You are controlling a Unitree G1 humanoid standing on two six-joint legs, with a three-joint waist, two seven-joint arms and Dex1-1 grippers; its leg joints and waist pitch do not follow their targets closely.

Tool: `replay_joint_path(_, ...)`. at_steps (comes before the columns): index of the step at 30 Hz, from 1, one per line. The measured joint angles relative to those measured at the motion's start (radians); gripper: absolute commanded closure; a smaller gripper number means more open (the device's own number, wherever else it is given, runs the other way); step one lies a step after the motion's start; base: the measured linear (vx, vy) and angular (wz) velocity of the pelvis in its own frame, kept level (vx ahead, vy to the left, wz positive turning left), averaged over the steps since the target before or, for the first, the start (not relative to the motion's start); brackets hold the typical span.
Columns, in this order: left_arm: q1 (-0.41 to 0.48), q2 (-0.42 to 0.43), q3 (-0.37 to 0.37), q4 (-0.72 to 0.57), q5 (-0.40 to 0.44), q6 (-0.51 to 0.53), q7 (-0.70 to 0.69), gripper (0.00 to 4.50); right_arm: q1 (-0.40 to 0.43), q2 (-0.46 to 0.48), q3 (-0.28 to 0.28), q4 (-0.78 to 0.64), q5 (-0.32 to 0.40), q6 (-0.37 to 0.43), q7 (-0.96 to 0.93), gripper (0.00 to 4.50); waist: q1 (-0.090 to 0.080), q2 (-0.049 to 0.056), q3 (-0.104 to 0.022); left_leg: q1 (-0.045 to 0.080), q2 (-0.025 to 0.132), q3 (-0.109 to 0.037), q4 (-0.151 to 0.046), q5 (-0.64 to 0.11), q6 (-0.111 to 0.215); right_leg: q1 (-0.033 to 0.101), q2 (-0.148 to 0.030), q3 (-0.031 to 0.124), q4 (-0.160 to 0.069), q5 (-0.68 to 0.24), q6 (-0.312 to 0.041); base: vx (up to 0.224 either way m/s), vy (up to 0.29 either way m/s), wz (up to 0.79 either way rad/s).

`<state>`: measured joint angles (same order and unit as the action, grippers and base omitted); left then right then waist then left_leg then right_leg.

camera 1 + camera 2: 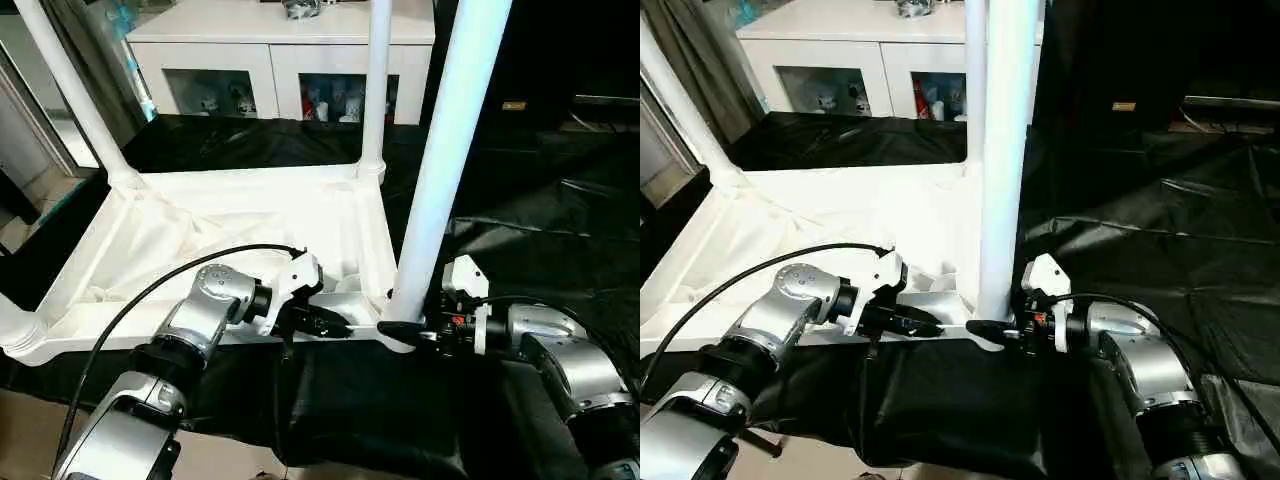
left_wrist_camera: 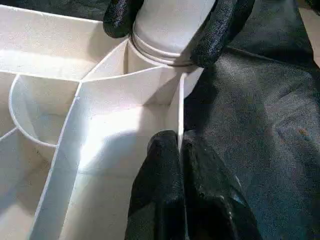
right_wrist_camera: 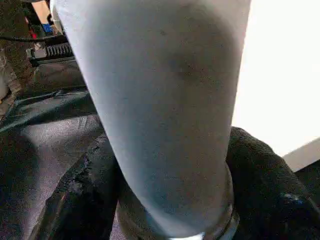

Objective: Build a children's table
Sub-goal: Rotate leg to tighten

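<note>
While the small white plastic children's table [image 1: 230, 225] lies upside down on the big black-cloth-draped table [image 1: 560, 210], a white glass-door cabinet [image 1: 280, 60] stands behind it. In the left wrist view, the left gripper [image 2: 181, 145] is pinched shut on the table's near rim wall. In the right wrist view, the right gripper [image 3: 170, 175] clasps the near right white tubular leg [image 3: 160, 100] at its base.
</note>
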<state>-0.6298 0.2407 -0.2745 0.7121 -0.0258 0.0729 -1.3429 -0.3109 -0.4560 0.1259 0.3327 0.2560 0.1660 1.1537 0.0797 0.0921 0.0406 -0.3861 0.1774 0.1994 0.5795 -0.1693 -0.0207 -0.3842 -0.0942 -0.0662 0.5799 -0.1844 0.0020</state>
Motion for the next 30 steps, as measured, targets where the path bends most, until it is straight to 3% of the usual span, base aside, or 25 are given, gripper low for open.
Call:
replay_joint_path(5,-0.004,-0.023,0.005,0.016,0.023,-0.026,0.103,4.50,0.014,0.062,-0.035,0.012,-0.021,-0.005,-0.127,1.86,0.004,-0.002,0.000,0.000,0.000,0.000,0.001,0.000,0.000,0.000,0.000,0.000,0.001,0.000,0.000,0.000,0.000,0.00)
replay_joint_path(10,-0.049,-0.103,0.030,0.089,0.060,-0.025,0.312,4.50,-0.044,0.165,-0.085,0.099,-0.075,-0.018,-0.424,1.86,-0.026,-0.003,0.000,0.001,-0.001,0.000,0.004,0.000,0.000,0.001,0.000,0.003,0.000,0.000,0.000,0.000,0.000,0.00)
replay_joint_path(18,-0.097,-0.189,0.039,0.163,0.090,-0.020,0.524,4.50,-0.100,0.288,-0.134,0.155,-0.142,-0.008,-0.747,1.87,-0.043,0.002,-0.004,0.002,-0.003,0.000,0.005,0.000,0.000,0.003,-0.001,0.003,-0.001,0.000,0.000,0.000,0.000,0.00)
replay_joint_path(20,-0.097,-0.191,0.039,0.170,0.092,-0.033,0.528,4.50,-0.098,0.292,-0.135,0.154,-0.147,-0.013,-0.749,1.31,-0.043,0.006,-0.006,0.002,-0.003,0.000,0.004,0.000,0.000,0.003,-0.001,0.003,-0.001,0.000,0.000,0.000,0.000,0.00)
replay_joint_path(23,-0.096,-0.185,0.040,0.173,0.094,-0.045,0.508,4.50,-0.080,0.285,-0.136,0.133,-0.140,-0.016,-0.700,0.96,-0.043,0.007,-0.007,0.002,-0.003,-0.001,0.003,0.000,0.000,0.003,-0.001,0.003,-0.001,0.000,0.000,0.000,0.000,0.00)
replay_joint_path(26,-0.088,-0.162,0.042,0.165,0.087,-0.058,0.448,4.50,-0.053,0.254,-0.122,0.095,-0.132,-0.011,-0.619,0.66,-0.044,0.008,-0.008,0.002,-0.003,-0.001,0.000,0.000,0.000,0.003,-0.001,0.001,-0.001,0.000,0.001,0.000,0.000,0.00)
replay_joint_path(30,-0.073,-0.116,0.042,0.153,0.062,-0.071,0.346,4.50,-0.016,0.205,-0.091,0.039,-0.107,-0.002,-0.493,0.66,-0.043,0.009,-0.008,0.001,-0.001,-0.001,-0.002,0.000,0.000,0.002,0.000,0.000,-0.001,-0.001,0.002,0.000,0.000,0.00)
